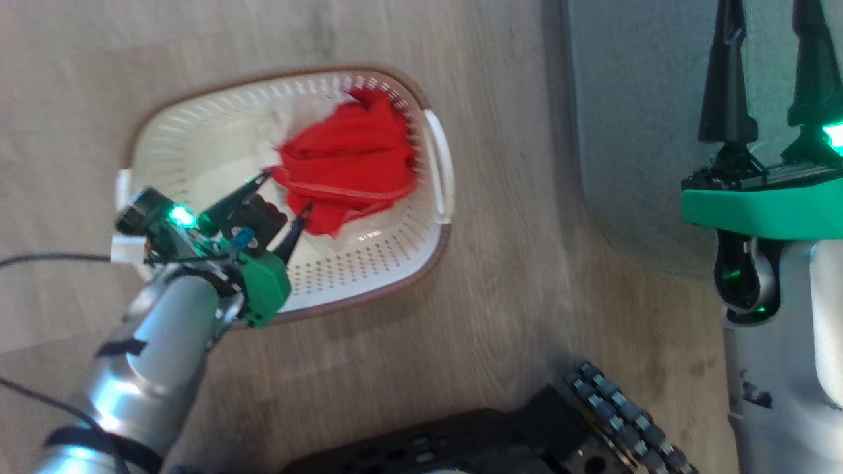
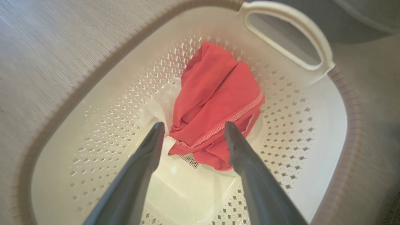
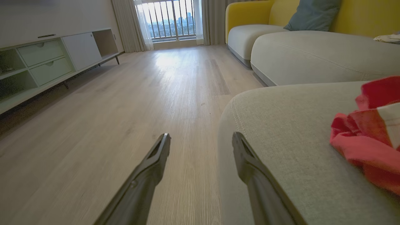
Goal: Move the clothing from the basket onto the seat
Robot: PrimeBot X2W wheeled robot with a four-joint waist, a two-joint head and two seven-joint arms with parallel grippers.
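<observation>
A cream perforated basket with a brown rim stands on the wood floor. Bunched red clothing lies in its right half, seen closer as red clothing over a thin white cloth. My left gripper reaches into the basket, open, its fingertips at the garment's near edge; in the left wrist view the left gripper straddles that edge without closing. My right gripper is open above the grey seat. Another red and white garment lies on the seat, right of the right gripper.
The basket's white handle faces the seat. A dark robot base sits at the bottom of the head view. A low cabinet lines the far left wall; a yellow-backed sofa stands beyond the seat.
</observation>
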